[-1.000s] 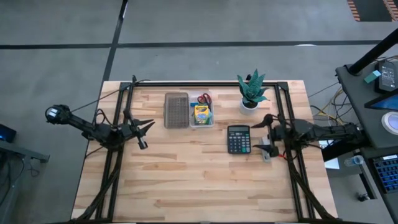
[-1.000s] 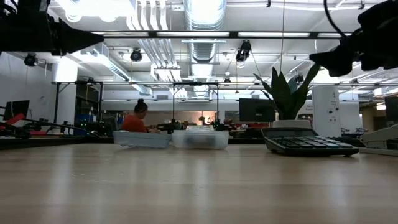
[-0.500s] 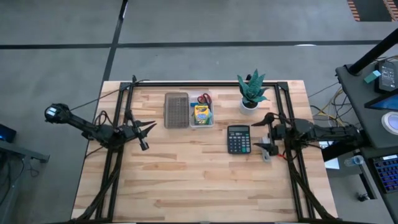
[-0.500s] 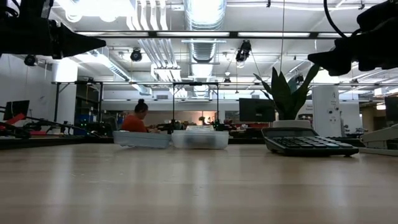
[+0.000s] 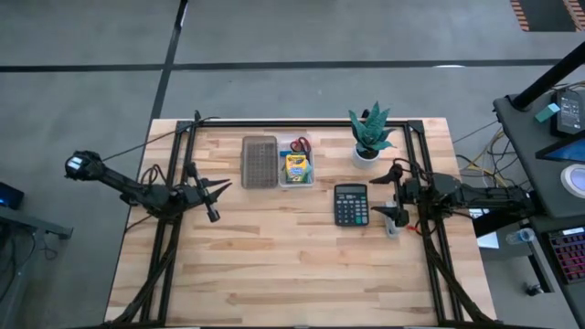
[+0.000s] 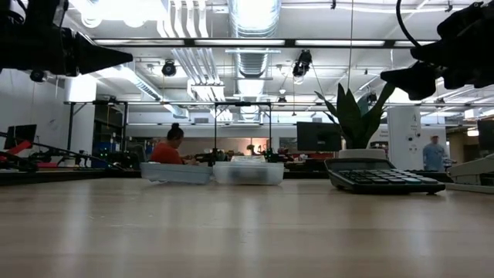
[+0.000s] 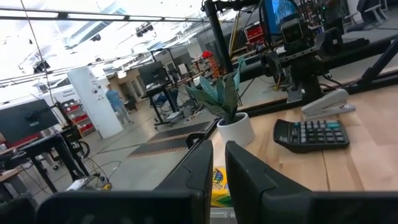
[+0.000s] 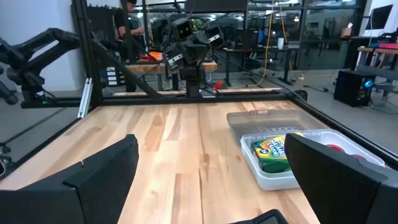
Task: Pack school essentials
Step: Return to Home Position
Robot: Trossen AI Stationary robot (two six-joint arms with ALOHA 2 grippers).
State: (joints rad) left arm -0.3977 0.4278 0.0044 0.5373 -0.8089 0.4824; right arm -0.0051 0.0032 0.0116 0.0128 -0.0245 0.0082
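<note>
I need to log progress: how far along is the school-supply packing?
Done, apparently: the crayon box and red-handled scissors lie in the clear box; no pens or pads lie loose. In hand: nothing; the left gripper and right gripper hover empty above the table. Left: probably only parking the arms; the grey-brown tray sits beside the box.

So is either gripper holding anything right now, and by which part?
Nothing is held: the left gripper and the right gripper are both empty.
</note>
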